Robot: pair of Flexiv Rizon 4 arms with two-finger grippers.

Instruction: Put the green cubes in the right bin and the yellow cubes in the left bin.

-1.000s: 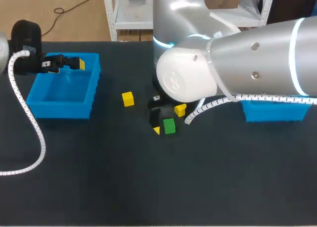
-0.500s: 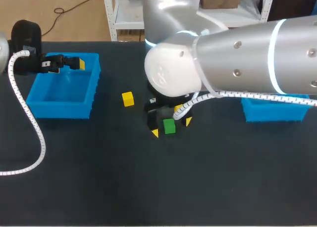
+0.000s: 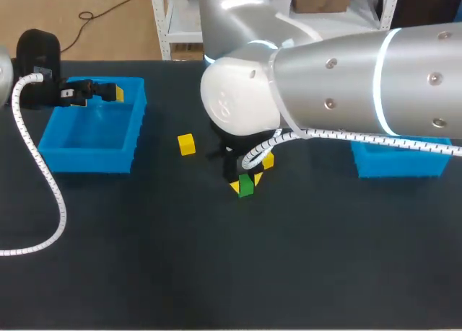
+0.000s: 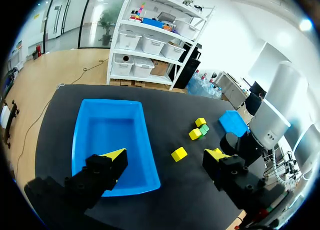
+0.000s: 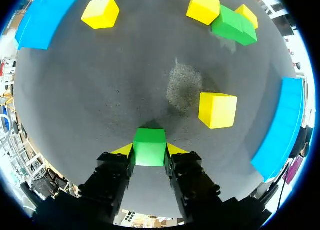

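My right gripper [image 5: 150, 151] is clamped on a green cube [image 5: 149, 142] near the middle of the tabletop [image 5: 125, 74], one finger on each side face, so I think it will carry square. A yellow cube [image 5: 217, 109] lies ahead, apart. The right bin [image 3: 395, 161] stands at the right edge. My left gripper [image 4: 165, 157] hangs spread and empty over the left bin [image 4: 107, 125].

Bright, even light falls from overhead onto the dark matte table [image 3: 130, 273], which soaks it up. The right arm's [image 3: 339, 86] glossy shell carries soft highlights. The yellow cube [image 5: 217, 109] and green cube [image 5: 149, 147] throw only faint, short shadows.
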